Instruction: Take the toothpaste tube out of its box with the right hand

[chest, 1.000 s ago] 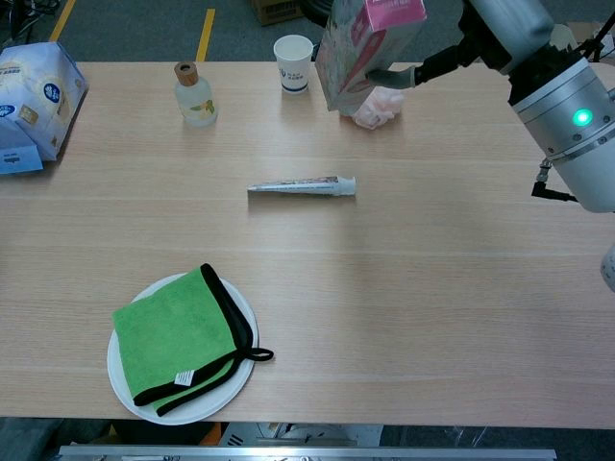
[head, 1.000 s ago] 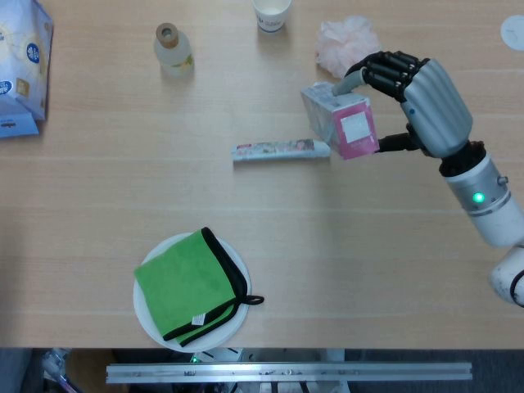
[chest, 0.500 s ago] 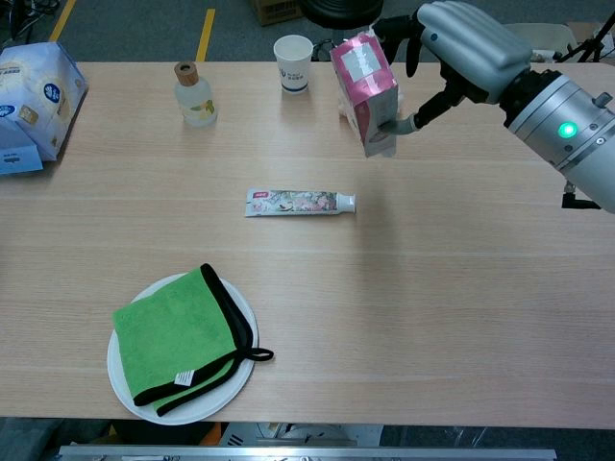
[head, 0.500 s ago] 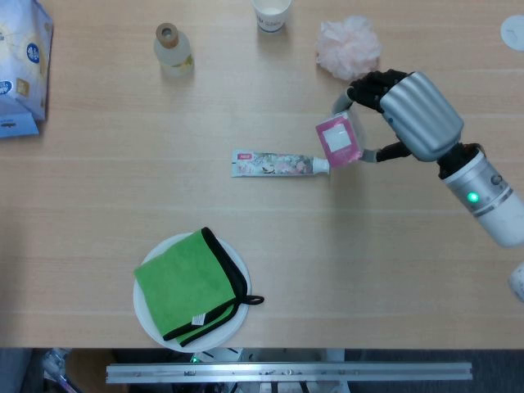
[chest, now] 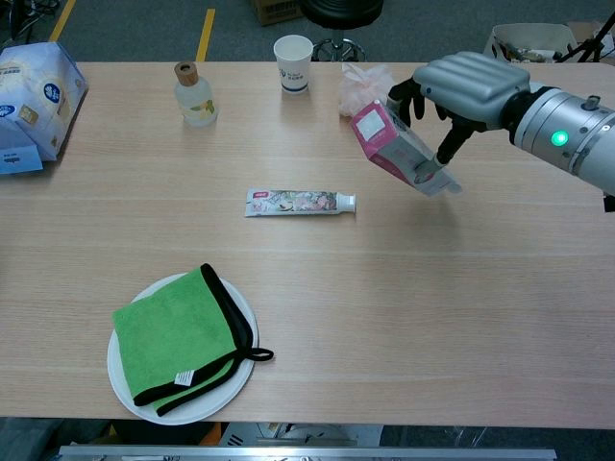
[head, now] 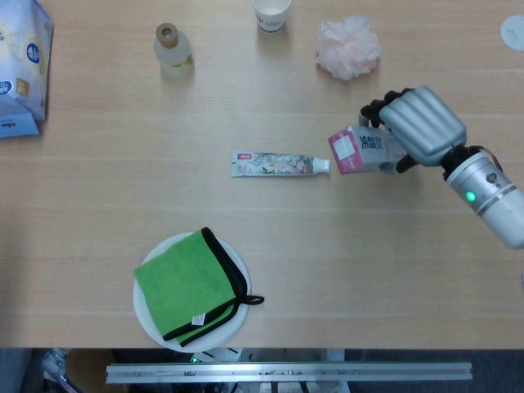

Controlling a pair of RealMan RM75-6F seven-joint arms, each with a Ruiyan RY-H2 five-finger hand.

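Observation:
The toothpaste tube (head: 281,164) (chest: 300,203) lies flat in the middle of the table, its white cap pointing right, out of the box. My right hand (head: 418,127) (chest: 465,84) grips the pink and white toothpaste box (head: 359,151) (chest: 399,150) just right of the tube's cap. The box is tilted, its pink end toward the tube and held above the table. My fingers curl over the box's top. My left hand is not in either view.
A white plate (head: 148,314) with a green cloth (head: 187,285) sits at the front left. At the back stand a small bottle (head: 172,49), a paper cup (head: 271,14) and a pink bath puff (head: 350,46). A blue and white bag (head: 22,65) lies at the far left.
My right hand has lowered and turned the box from high and upright to a flatter tilt near the table, right of the tube. The tube lies still on the table.

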